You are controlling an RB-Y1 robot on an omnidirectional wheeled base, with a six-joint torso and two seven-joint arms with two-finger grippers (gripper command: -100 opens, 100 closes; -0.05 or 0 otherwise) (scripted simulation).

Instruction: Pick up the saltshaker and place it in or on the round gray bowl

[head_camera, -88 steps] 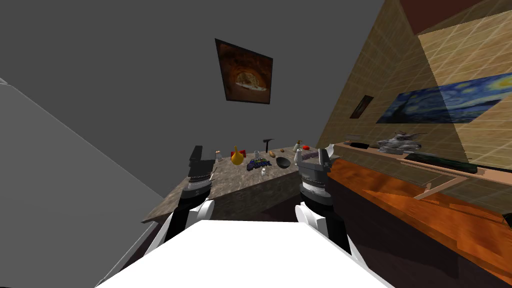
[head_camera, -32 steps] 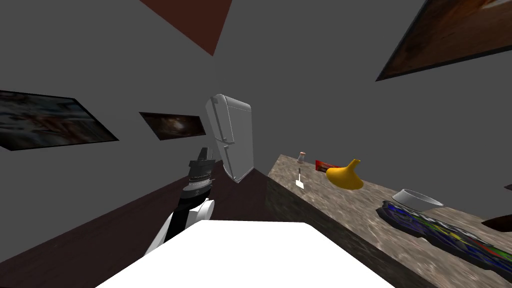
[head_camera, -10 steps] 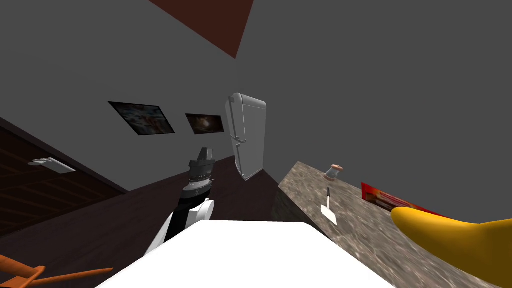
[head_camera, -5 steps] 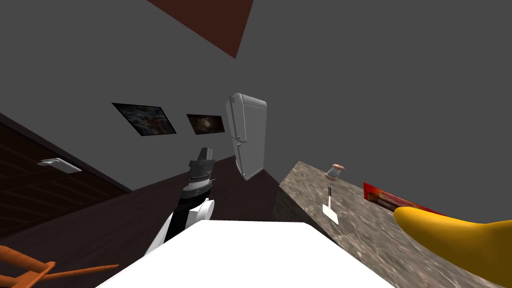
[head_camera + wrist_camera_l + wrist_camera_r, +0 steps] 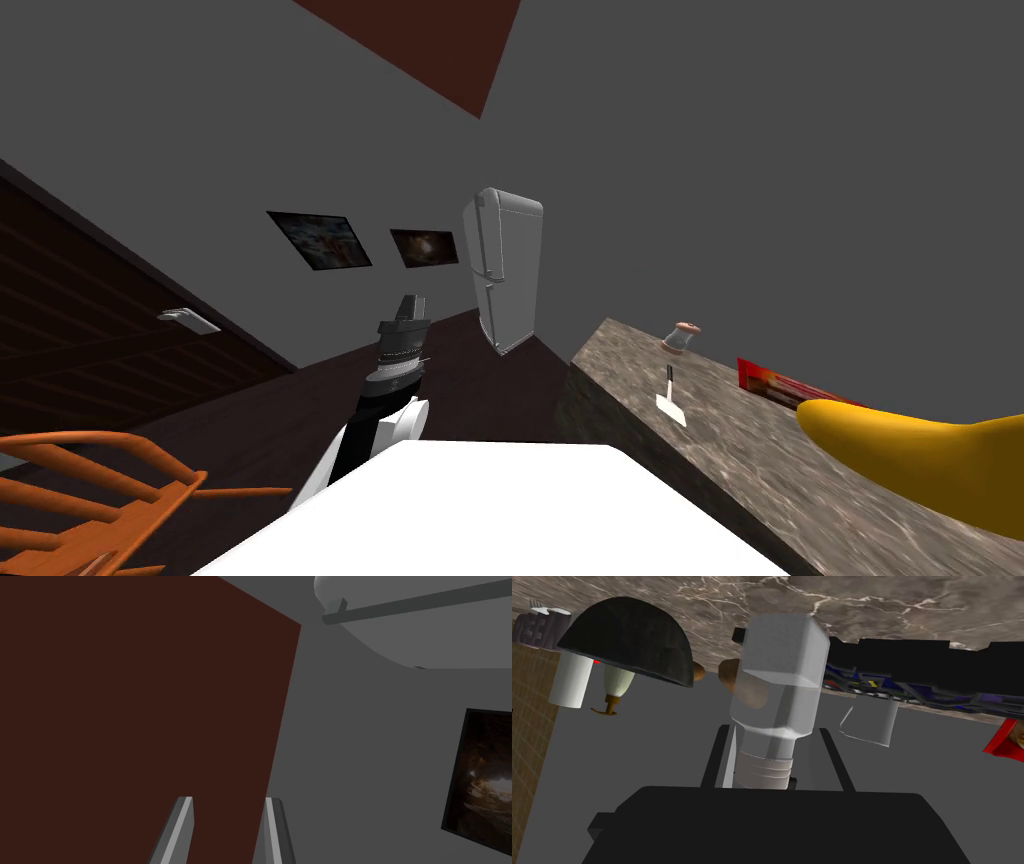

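- Plainly, the right gripper (image 5: 774,730) was pinching the saltshaker (image 5: 779,691), a clear glass body with a pale grey cap. Its fingers (image 5: 718,756) were pressed against the shaker's sides near the banded end closest to the gripper body.
- The shaker's glass body pointed away from the gripper toward the marbled counter (image 5: 872,601). Whether the shaker was clear of that surface could not be told.
- Past the shaker a clear drinking glass (image 5: 868,722) stood on the counter, just beside a long dark blue object (image 5: 912,671) and apart from the shaker.
- On the shaker's other side sat a black bowl (image 5: 629,646), with a white cylinder (image 5: 571,681) and a pale bottle (image 5: 618,683) near it. A brown lump (image 5: 732,673) lay between the black bowl and the shaker.
- The left arm (image 5: 398,350) was raised ahead of the chest over dark floor. The left gripper (image 5: 229,799) had its fingers parted by a narrow gap with nothing between them.
- In the head view the counter's end on my right carried a small jar (image 5: 682,338) with a brownish lid, a white spatula (image 5: 670,402), a red packet (image 5: 785,383) and a large yellow object (image 5: 920,460).
- A grey fridge (image 5: 505,270) stood beyond the counter, and an orange chair (image 5: 90,490) was low on my left.
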